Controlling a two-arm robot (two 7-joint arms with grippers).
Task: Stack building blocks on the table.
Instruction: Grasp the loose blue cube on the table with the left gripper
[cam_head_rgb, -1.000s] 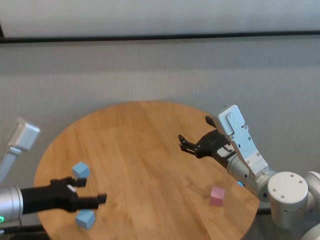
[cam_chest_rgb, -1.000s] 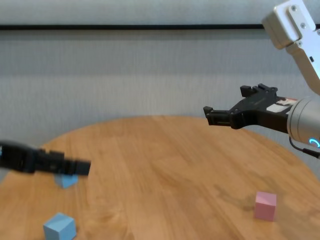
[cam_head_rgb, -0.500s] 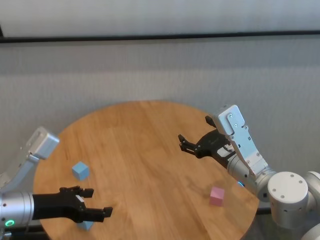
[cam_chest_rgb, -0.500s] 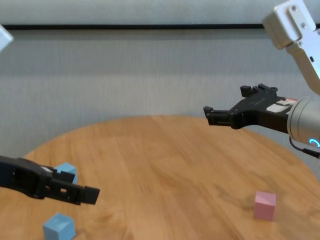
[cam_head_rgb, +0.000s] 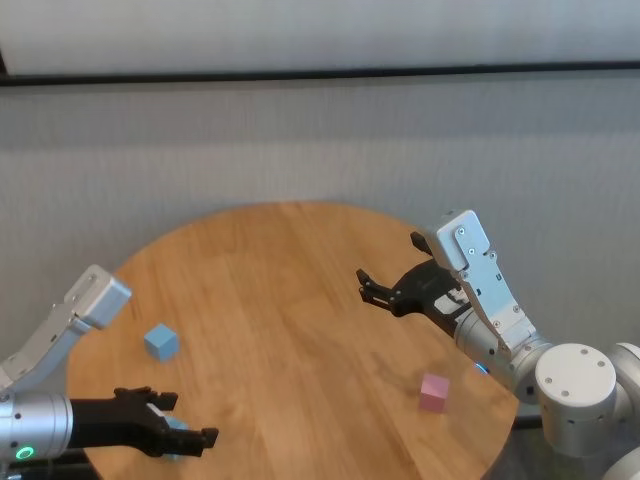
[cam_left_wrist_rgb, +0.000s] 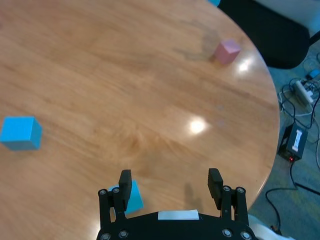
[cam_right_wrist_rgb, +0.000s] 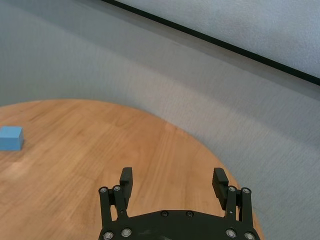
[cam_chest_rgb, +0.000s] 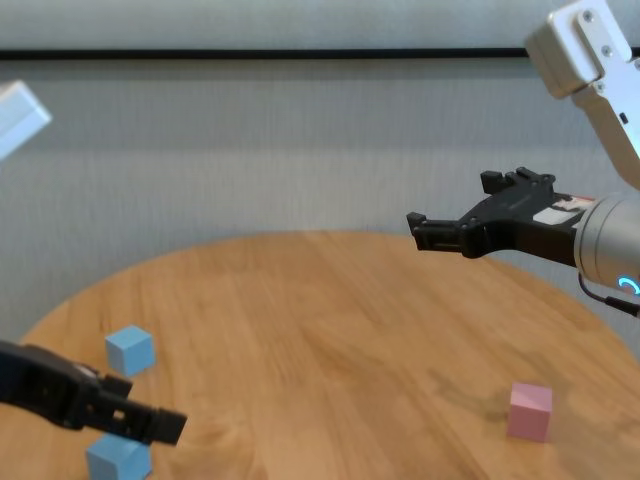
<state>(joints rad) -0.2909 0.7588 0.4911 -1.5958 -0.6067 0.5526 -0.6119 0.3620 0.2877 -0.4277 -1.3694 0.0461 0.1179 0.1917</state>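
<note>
Round wooden table (cam_head_rgb: 290, 300) carrying three cubes: two blue cubes (cam_head_rgb: 161, 342) and one pink cube (cam_head_rgb: 434, 392). Left claw (cam_head_rgb: 180, 428) and right claw (cam_head_rgb: 385, 290) both open, empty.

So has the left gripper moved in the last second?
Yes. The left gripper has pulled back toward the robot, from between the two blue cubes to over the nearer blue cube.
</note>
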